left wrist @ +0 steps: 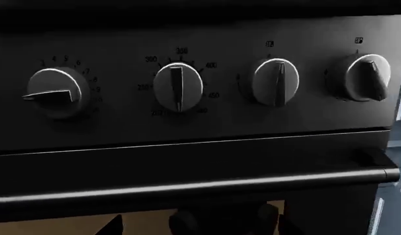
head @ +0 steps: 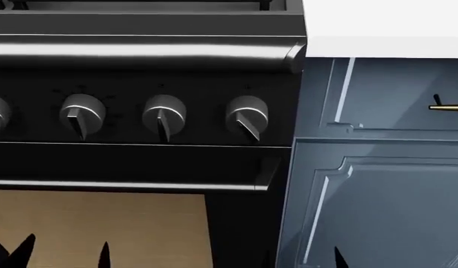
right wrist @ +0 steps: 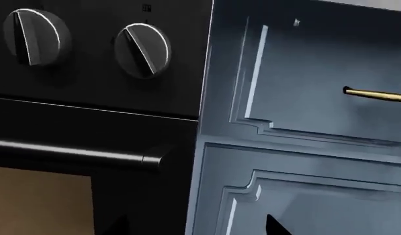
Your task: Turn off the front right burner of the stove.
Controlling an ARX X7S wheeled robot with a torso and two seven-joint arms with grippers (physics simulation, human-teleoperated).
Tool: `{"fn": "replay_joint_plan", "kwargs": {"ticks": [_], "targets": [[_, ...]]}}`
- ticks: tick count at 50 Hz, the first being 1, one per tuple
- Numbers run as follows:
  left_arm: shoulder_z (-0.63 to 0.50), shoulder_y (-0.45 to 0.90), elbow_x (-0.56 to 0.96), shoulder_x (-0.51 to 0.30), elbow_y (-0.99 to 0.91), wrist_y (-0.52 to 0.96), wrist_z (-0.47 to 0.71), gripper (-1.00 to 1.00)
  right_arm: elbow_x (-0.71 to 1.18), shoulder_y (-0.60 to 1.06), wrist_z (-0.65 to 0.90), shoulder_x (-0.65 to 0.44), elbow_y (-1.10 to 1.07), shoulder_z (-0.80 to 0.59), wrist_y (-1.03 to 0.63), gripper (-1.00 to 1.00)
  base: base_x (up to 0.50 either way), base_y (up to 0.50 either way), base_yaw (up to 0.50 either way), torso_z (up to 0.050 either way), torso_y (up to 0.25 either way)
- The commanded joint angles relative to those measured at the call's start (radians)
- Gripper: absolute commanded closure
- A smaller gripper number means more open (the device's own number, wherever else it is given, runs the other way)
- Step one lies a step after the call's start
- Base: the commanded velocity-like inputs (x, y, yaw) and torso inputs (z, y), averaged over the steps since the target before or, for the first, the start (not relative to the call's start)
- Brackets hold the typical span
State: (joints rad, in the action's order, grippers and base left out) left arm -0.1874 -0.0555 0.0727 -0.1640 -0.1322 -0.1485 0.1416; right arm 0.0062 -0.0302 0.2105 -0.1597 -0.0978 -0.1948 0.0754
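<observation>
1. The left wrist view takes in all four round dark metallic knobs across the control panel of the large black gas stove (left wrist: 200, 127): the far-left one (left wrist: 57, 92) points sideways, the next two (left wrist: 177, 87) (left wrist: 276, 82) stand upright, and the last knob (left wrist: 368, 78), nearest the stove's right edge, is tilted.
2. The head view alone shows the glossy rounded front rail (head: 147, 53) above the knobs, a strip of grate at the top edge, and the white countertop (head: 385, 25).
3. The front right burner itself appears in no view.
4. The blue-grey panelled cabinet (right wrist: 305, 122) with its brass handle (right wrist: 376, 94) adjoins the stove; the right wrist view shows it largest.
5. The silver oven door handle (left wrist: 187, 186) runs below the knobs.
6. Only dark finger tips (head: 20, 248) (right wrist: 276, 226) poke in at frame bottoms; how far either gripper is open cannot be told, and nothing visibly sits in them.
</observation>
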Motion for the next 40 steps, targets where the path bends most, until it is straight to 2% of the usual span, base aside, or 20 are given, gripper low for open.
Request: {"fn": "replay_joint_plan", "kwargs": {"ticks": [1,8,12,22,24,28,30,40], "targets": [[-0.008,-0.106,-0.08,-0.034,-0.181,-0.277,0.014,-1.0,-0.231,-0.09,0.11,-0.028,-0.195,-0.042,0.159,-1.0,0.0,0.0,0.0,0.0,0.0],[-0.004,-0.166,-0.106,-0.042,-0.239,-0.335,0.034,-1.0,-0.253,-0.131,0.13,-0.034,-0.258,-0.039,0.157,-1.0,0.0,0.0,0.0,0.0,0.0],[0.038,-0.209,-0.094,-0.046,-0.261,-0.43,0.074,-1.0,-0.268,-0.134,0.137,-0.031,-0.267,-0.047,0.154,-1.0,0.0,0.0,0.0,0.0,0.0],[0.091,-0.342,-0.145,-0.049,-0.384,-0.391,0.122,-1.0,-0.234,-0.226,0.173,-0.03,-0.384,-0.002,0.12,-1.0,0.0,0.0,0.0,0.0,0.0],[0.111,-0.372,-0.115,-0.051,-0.432,-0.384,0.137,-1.0,-0.23,-0.245,0.18,-0.03,-0.418,0.008,0.115,-1.0,0.0,0.0,0.0,0.0,0.0],[0.117,-0.365,-0.155,-0.062,-0.446,-0.371,0.13,-1.0,-0.26,-0.238,0.179,-0.038,-0.419,-0.022,0.156,-1.0,0.0,0.0,0.0,0.0,0.0],[0.122,-0.361,-0.125,-0.073,-0.458,-0.352,0.128,-1.0,-0.24,-0.229,0.16,-0.035,-0.379,-0.048,0.145,-1.0,0.0,0.0,0.0,0.0,0.0],[0.129,-0.374,-0.119,-0.092,-0.494,-0.386,0.13,-1.0,-0.239,-0.221,0.164,-0.042,-0.399,-0.045,0.125,-1.0,0.0,0.0,0.0,0.0,0.0]]}}
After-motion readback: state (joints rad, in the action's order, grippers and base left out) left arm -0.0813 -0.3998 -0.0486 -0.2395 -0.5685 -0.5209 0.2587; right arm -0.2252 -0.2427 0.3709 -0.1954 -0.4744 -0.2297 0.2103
